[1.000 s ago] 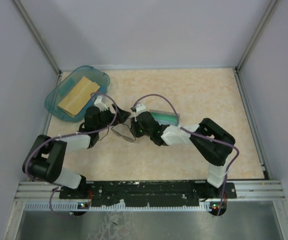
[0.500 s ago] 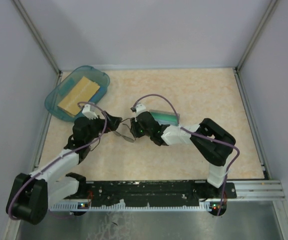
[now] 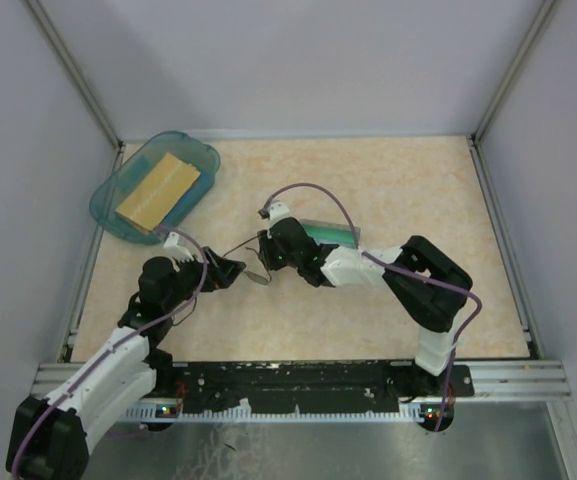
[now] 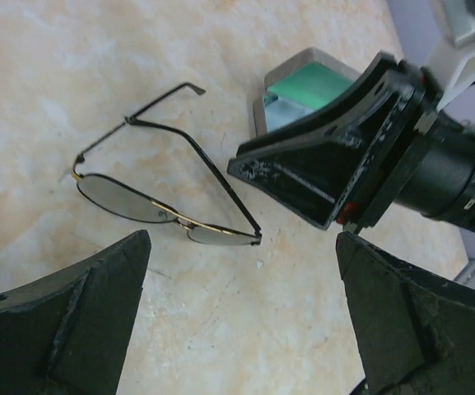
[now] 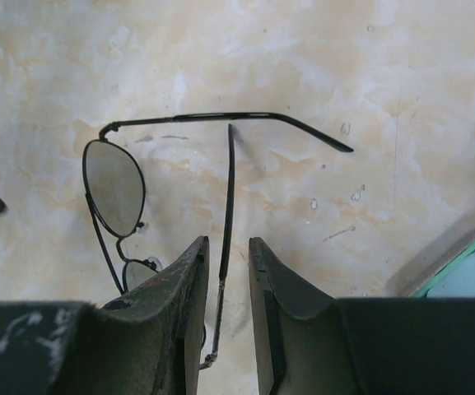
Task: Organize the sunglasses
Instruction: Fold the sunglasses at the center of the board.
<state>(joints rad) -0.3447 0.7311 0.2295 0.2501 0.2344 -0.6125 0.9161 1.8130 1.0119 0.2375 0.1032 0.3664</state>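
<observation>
The sunglasses (image 3: pixel 251 262) lie on the table with one temple arm unfolded and the other partly folded in, a thin dark wire pair (image 4: pixel 151 206) with pale lenses (image 5: pixel 114 186). My right gripper (image 3: pixel 264 248) stands over their right side. Its jaws (image 5: pixel 229 243) are a narrow gap apart, and one temple arm runs through that gap without touching either finger. My left gripper (image 3: pixel 230 270) sits a little to the near left of the glasses, wide open (image 4: pixel 241 247), with only bare table between its fingers. In the left wrist view the right gripper (image 4: pixel 291 177) hangs just past the glasses.
A grey case with green lining (image 3: pixel 330 233) lies open behind the right wrist (image 4: pixel 303 86) (image 5: pixel 468 267). A blue tray (image 3: pixel 194 151) holding a tan block sits at the far left corner. Metal rails border the table.
The left arm has drawn back toward the near left, away from the glasses, staying open. The right gripper's jaws have parted slightly around the temple arm.
</observation>
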